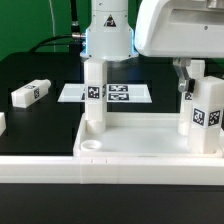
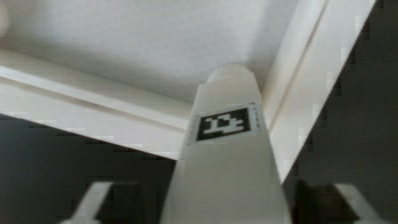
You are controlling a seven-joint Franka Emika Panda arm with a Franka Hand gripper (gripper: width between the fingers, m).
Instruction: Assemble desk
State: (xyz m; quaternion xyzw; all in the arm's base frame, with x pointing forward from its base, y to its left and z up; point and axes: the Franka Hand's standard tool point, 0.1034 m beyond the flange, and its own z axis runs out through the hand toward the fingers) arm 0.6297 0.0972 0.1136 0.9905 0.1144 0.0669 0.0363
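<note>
Leg-seating step: leg (image 2: 226, 150) stands between my fingers in a tabletop (image 1: 130, 141) corner. Gripper (image 2: 215, 203) open, gaps both sides. Next, probably: close, twist it home.

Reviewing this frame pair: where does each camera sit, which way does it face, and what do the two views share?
Exterior view: off the arm, low by the table, facing across the tabletop toward the arm's base; base and jaws show, jaws at the exterior view's right over a tagged leg.
Wrist view: on the wrist, looking down along that leg to the tabletop's rim; both jaws flank the leg.
Shared: the leg, tabletop, jaws.
</note>
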